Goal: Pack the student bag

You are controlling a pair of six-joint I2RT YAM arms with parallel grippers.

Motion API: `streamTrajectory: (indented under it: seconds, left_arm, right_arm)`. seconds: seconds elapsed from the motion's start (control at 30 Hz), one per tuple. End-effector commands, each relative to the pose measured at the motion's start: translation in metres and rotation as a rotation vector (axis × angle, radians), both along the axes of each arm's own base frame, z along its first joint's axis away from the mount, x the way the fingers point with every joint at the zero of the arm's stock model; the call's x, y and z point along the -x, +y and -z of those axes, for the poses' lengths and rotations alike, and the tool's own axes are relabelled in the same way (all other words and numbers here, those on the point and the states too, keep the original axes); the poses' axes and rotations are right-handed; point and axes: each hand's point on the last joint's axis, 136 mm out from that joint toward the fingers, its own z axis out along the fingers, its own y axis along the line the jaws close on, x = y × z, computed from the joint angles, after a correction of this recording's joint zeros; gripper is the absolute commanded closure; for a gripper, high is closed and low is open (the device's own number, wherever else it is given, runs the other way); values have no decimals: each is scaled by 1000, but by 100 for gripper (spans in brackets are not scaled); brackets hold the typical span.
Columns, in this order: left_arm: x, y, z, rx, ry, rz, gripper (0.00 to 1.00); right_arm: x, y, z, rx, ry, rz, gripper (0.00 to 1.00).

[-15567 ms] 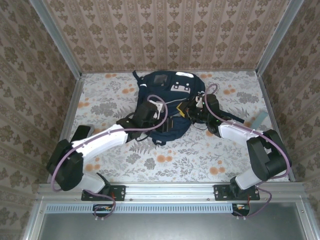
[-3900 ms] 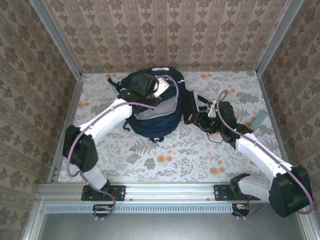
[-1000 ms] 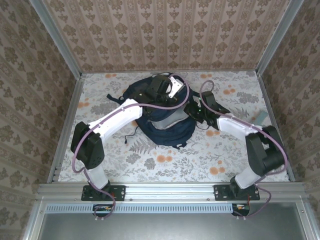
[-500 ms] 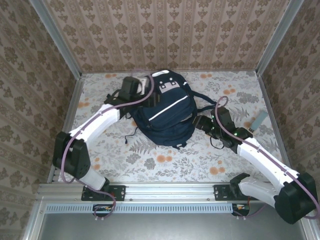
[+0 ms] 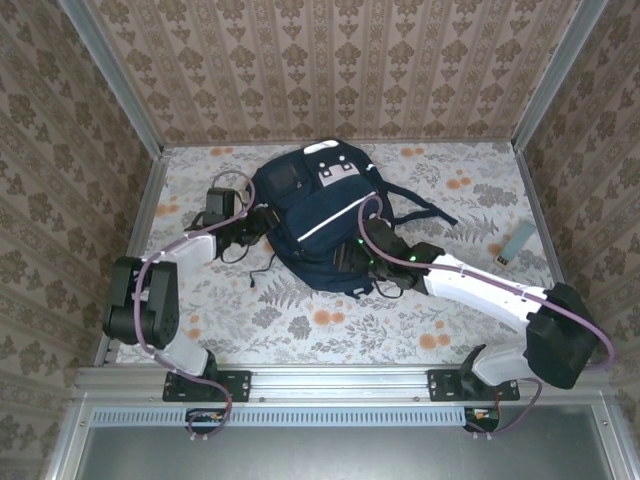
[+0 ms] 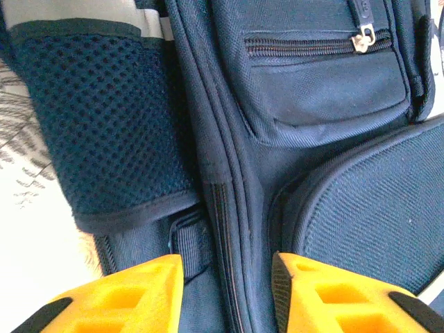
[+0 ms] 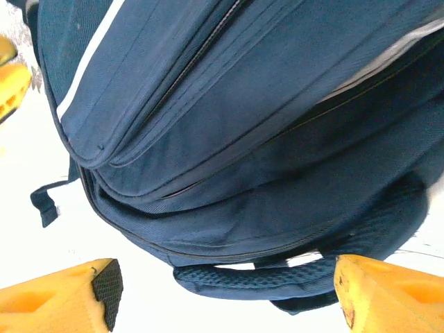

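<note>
The student bag [image 5: 318, 210] lies front-up in the middle of the table, navy with a white stripe and grey-white patches. My left gripper [image 5: 252, 226] is at its left side. In the left wrist view the bag [image 6: 312, 90] is very close, with its mesh side pocket [image 6: 104, 118] on the left. The left gripper [image 6: 227, 295] has its jaws apart, and a raised seam runs between them. My right gripper [image 5: 352, 258] is at the bag's near right edge. In the right wrist view the right gripper [image 7: 225, 298] is open wide below the bag [image 7: 229, 104]. A padded mesh strap [image 7: 277, 274] lies between the jaws, ungripped.
Dark straps [image 5: 420, 205] trail from the bag to the right. A small flat grey-blue item [image 5: 517, 242] lies near the right rail. A thin dark cord [image 5: 262, 272] lies left of the bag's near edge. Patterned walls close in the table on three sides.
The left gripper dropped from the bag's top left corner to its left side. The right gripper moved left up to the bag's near edge. A moment ago the bag was already front-up.
</note>
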Motion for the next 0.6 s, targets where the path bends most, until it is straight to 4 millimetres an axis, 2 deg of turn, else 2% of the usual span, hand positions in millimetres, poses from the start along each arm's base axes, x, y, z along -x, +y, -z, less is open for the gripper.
streamTrajectory:
  seconds: [0.0, 0.07, 0.17, 0.3, 0.47, 0.57]
  left_arm:
    - [-14, -14, -10, 123, -22, 28, 61]
    - [-16, -16, -3, 132, -3, 33, 61]
    - [-19, -19, 6, 148, 13, 36, 61]
    - [-19, -31, 4, 229, 16, 93, 61]
    - [-19, -37, 3, 254, 18, 116, 67]
    - [-18, -39, 1, 263, 13, 128, 77]
  right_arm:
    - [-11, 14, -4, -8, -22, 14, 19]
    - [-13, 20, -1, -14, -16, 14, 21]
    - [-17, 29, 1, -18, -1, 5, 30]
    - [-25, 31, 1, 4, -4, 16, 34]
    - [-37, 16, 3, 65, -32, 83, 39]
    - [-45, 2, 4, 102, -42, 127, 41]
